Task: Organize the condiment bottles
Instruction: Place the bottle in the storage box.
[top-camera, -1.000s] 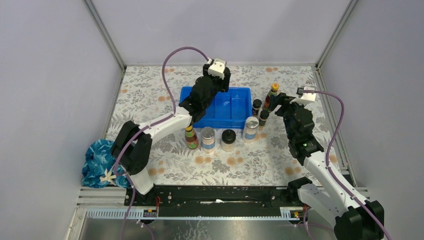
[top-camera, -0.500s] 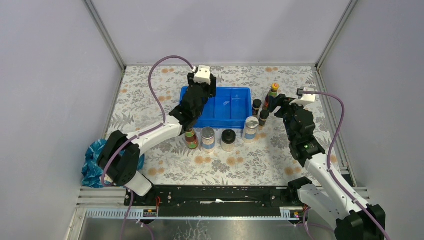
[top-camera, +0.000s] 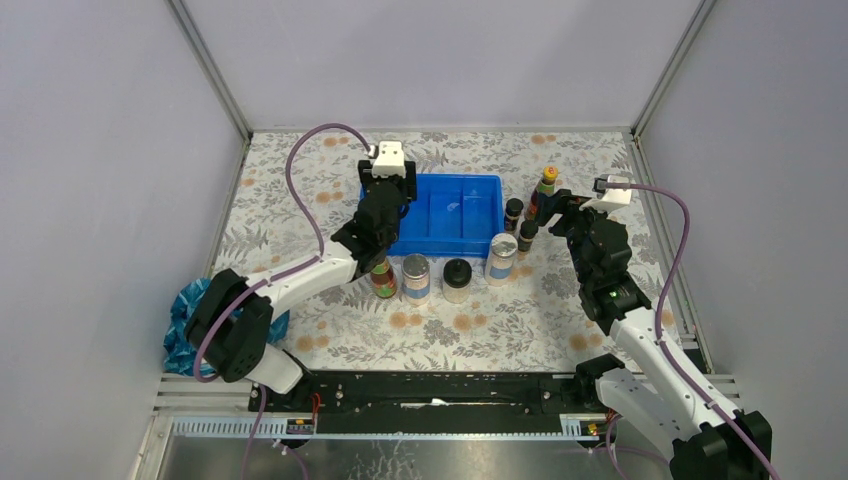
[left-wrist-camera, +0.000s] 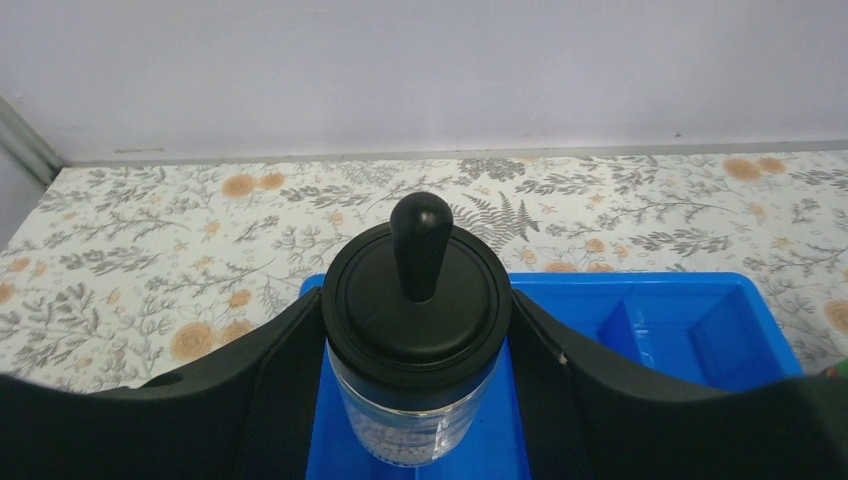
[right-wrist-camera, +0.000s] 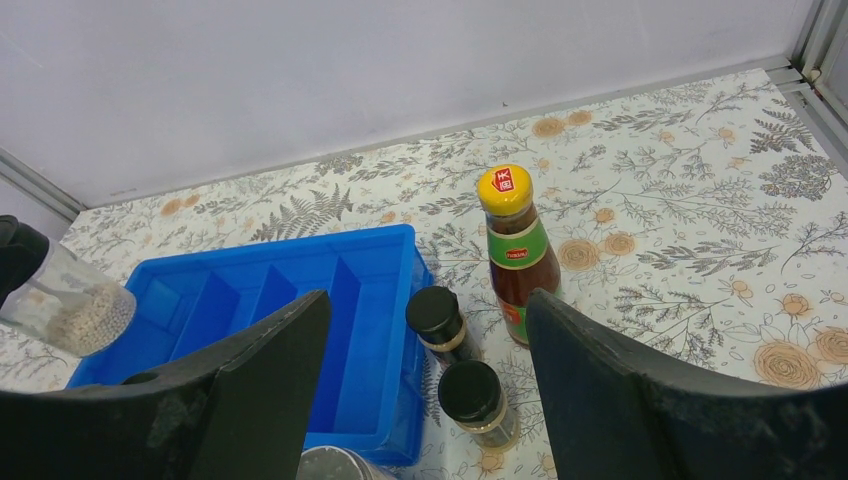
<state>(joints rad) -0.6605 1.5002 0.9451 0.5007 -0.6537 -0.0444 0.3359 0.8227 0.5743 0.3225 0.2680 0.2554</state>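
Change noted: my left arm has swung leftward along the blue tray (top-camera: 480, 215), from over its middle to its left end. My right arm has not shifted.

Left claw (left-wrist-camera: 415, 335): clamped on the black-domed bottle (left-wrist-camera: 416, 290), one finger on each side of the black cap. The bottle is over the left end of the tray (pale granules fill its lower part, per the right wrist view). Whether its base touches the tray floor, I cannot tell.

Right claw (right-wrist-camera: 420, 305): fingers apart, gripping nothing, held above the table to the right of the tray. Beyond it stand the far yellow-capped bottle (right-wrist-camera: 515, 250) and the two tiny black-capped bottles (right-wrist-camera: 435, 320) (right-wrist-camera: 472, 395). All three are upright on the table by the tray's right end, with the tiny pair close together and nearest the tray wall.

Front row, on the flowered table (top-camera: 470, 330) along the tray's near side, left to right:
- near yellow-capped bottle (top-camera: 381, 275)
- left silver-lidded jar (top-camera: 415, 277)
- second black-domed bottle (top-camera: 457, 278)
- right silver-lidded jar (top-camera: 501, 258), by the tray's near right corner

All four are upright.

A blue cloth (top-camera: 200, 325) lies at the table's near left edge, well apart from the bottles.
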